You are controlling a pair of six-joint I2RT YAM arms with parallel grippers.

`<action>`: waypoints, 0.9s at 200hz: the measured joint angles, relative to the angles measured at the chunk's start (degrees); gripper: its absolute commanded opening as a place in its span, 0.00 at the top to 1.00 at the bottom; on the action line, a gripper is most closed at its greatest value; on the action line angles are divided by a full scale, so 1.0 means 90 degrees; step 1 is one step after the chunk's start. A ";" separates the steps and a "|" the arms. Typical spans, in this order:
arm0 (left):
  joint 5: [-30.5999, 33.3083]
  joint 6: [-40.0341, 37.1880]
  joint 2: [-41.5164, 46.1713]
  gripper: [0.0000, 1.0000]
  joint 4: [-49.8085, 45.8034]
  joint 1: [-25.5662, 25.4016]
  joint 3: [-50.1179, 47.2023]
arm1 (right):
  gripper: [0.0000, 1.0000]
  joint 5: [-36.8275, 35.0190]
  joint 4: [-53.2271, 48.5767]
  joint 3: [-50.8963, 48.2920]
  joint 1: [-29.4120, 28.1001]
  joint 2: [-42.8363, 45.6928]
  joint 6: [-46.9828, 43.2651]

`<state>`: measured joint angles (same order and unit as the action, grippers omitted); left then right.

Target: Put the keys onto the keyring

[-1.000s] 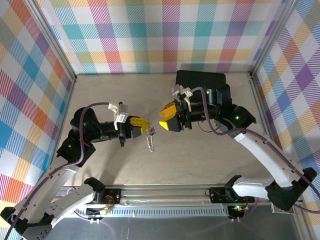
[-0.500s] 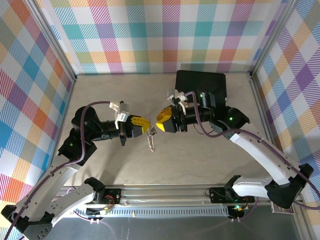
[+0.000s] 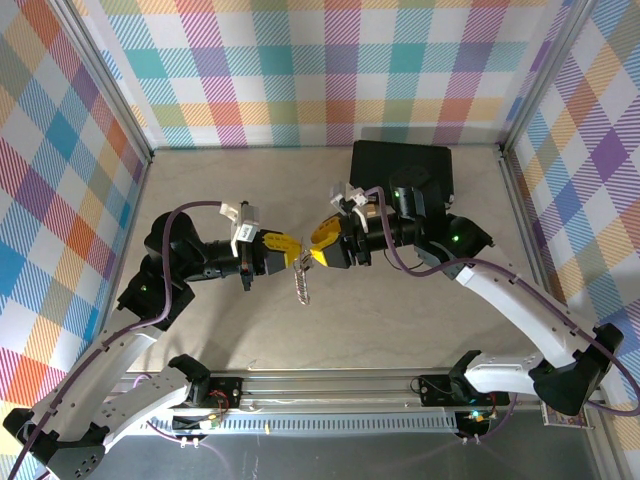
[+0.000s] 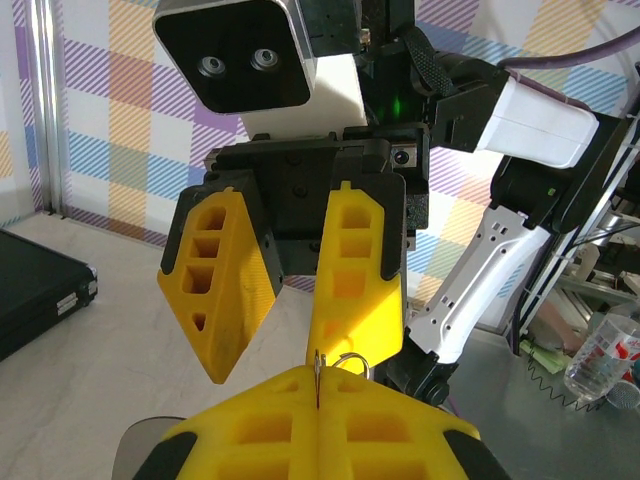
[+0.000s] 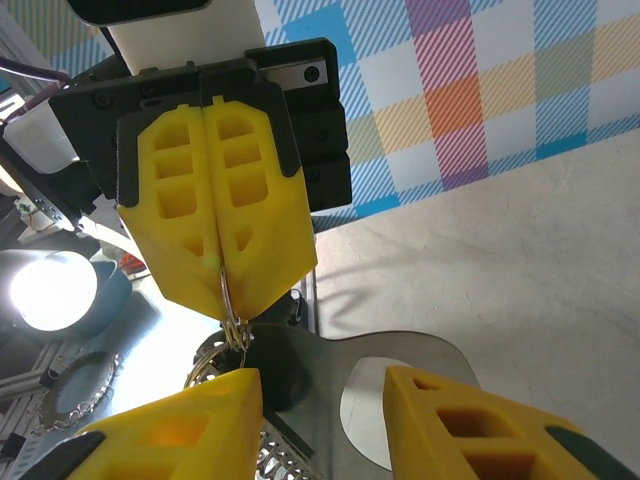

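Over the last second the right arm [image 3: 520, 300] has been creeping slightly closer to the left hand. Its right hand [image 3: 318, 250] is now sitting just beside the left hand [image 3: 292, 252], nearly nose to nose with it.

The left hand is staying put in mid-air above the desk. Its yellow fingers are pressing fully together on the top loop of the keyring [image 3: 301, 285]. The rest of the keyring is dangling below the fingertips, its short chain hanging toward the desk.

The right hand is only partly open, holding nothing and touching nothing. From its own wrist camera, its fingers are straddling the space just under the pinched loop.

The keyring is looking light, thin and stiff, with smooth metal that is probably slippery. The hanging part will likely be swinging at any nudge. The steadiest place to take hold seems to be the loop right under the left fingertips, not the loose chain.

The key is too small to pick out with certainty. A dark shape beneath the loop may be its head.
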<state>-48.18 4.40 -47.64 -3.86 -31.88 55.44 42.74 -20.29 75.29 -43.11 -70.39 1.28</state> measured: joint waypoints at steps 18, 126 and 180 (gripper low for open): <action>0.0000 0.0010 0.0000 1.00 -0.0005 0.0000 0.0000 | 0.63 0.0049 0.0138 -0.0049 -0.0010 0.0000 0.0002; -0.0092 0.0015 0.0002 1.00 -0.0005 0.0000 -0.0019 | 0.67 0.0255 0.0279 -0.0083 -0.0209 0.0005 0.0000; -0.0214 0.0015 0.0000 1.00 -0.0010 0.0000 -0.0024 | 0.74 0.0236 0.0461 -0.0136 -0.0253 0.0007 0.0000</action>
<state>-50.11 4.54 -47.64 -3.95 -31.88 55.22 44.86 -16.14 74.06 -45.39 -70.32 1.28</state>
